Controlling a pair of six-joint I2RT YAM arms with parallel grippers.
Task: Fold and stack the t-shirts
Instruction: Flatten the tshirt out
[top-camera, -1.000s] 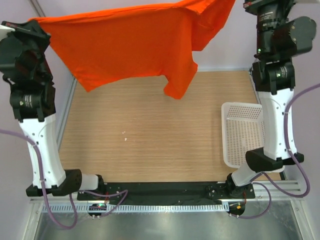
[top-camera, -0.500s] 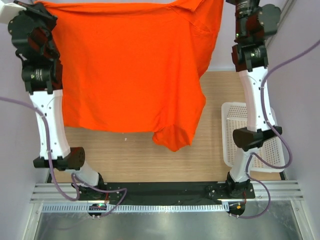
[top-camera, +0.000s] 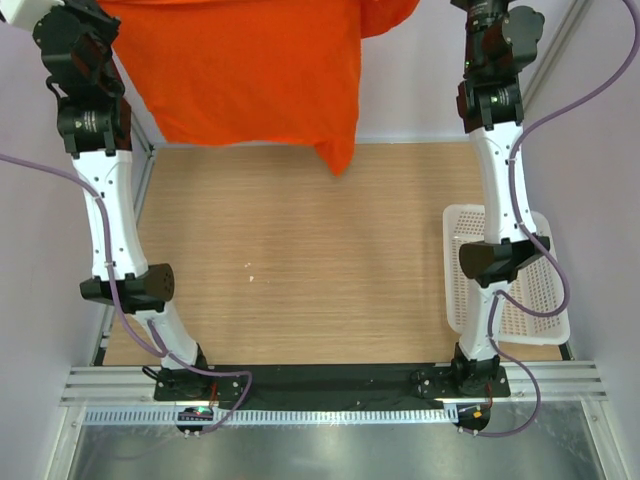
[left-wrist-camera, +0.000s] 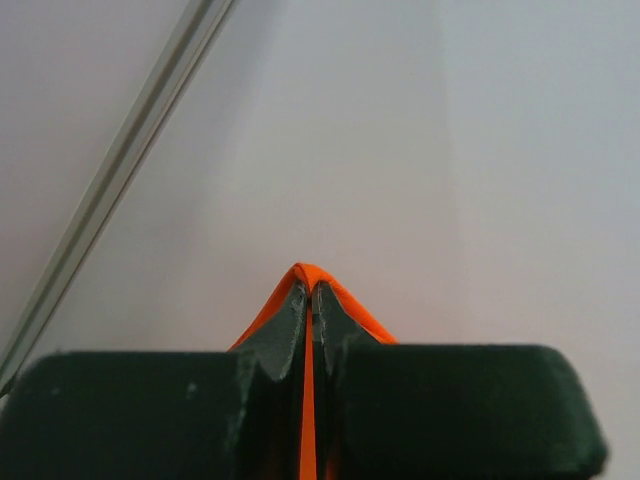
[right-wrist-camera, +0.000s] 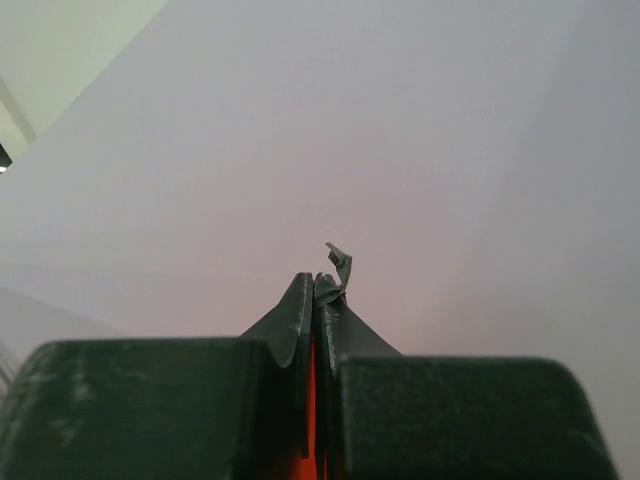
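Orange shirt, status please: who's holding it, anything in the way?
Both left gripper and right gripper shut on the t-shirt. Hanging spread in the air, unfolded. Only a white basket, apart at right.

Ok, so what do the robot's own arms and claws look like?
The left arm and right arm have white shells, black joint housings and black bases. A purple cable loops along each. The left claw and right claw are dark green-black: blocky bodies, two tapering fingers.
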